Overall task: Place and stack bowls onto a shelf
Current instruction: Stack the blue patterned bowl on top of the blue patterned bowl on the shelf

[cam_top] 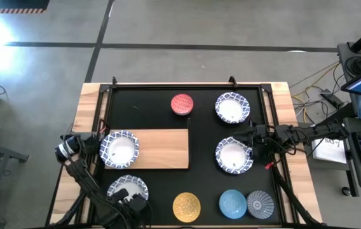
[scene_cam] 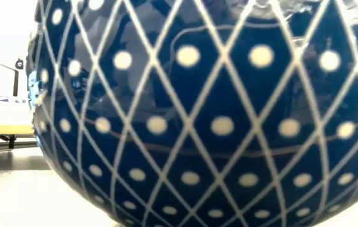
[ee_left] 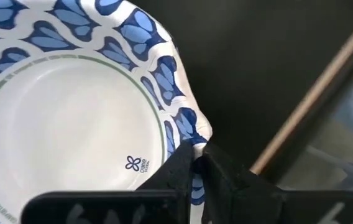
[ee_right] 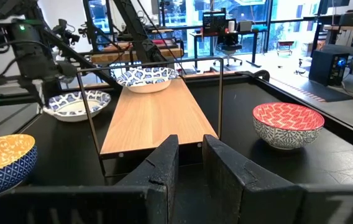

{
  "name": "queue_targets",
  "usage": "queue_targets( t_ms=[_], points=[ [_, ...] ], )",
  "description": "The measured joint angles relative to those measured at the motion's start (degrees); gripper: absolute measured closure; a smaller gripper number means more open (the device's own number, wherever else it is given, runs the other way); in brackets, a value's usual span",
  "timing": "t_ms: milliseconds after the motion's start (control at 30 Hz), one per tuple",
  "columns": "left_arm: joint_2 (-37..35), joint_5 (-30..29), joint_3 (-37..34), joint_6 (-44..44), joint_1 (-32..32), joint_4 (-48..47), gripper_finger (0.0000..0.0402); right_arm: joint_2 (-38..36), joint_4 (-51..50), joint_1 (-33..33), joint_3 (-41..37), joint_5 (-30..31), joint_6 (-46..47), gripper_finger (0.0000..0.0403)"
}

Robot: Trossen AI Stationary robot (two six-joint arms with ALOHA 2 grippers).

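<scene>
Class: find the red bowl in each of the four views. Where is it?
High view: red bowl, upper centre, above the shelf.
Low view: not in it; a dark patterned bowl fills the picture.
Left wrist view: not in it.
Right wrist view: on the table, beside the shelf.
Shared landmark: the shelf.

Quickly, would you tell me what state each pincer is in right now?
Left pincer: shut on the rim of a large bowl.
Right pincer: slightly open, holding nothing.
</scene>
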Motion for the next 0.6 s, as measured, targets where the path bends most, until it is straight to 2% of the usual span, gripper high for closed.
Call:
queue_targets(
  t_ms=[200,400,600],
  points=[
    [0.02,-2.84,7.11,5.01,0.07,-1.9,0.0399,0.0,0.0,-0.01,-0.01,-0.02,0.01,0.0339],
    [0.02,-10.38,15.71,7.14,0.09,-15.09,0.04,0.0,0.0,0.02,0.01,-0.02,0.05,0.0339],
    [0.02,-16.04,20.82,10.57,0.24,-22.49,0.04,0.0,0.0,-0.01,-0.01,-0.01,0.05,0.0339]
  ],
)
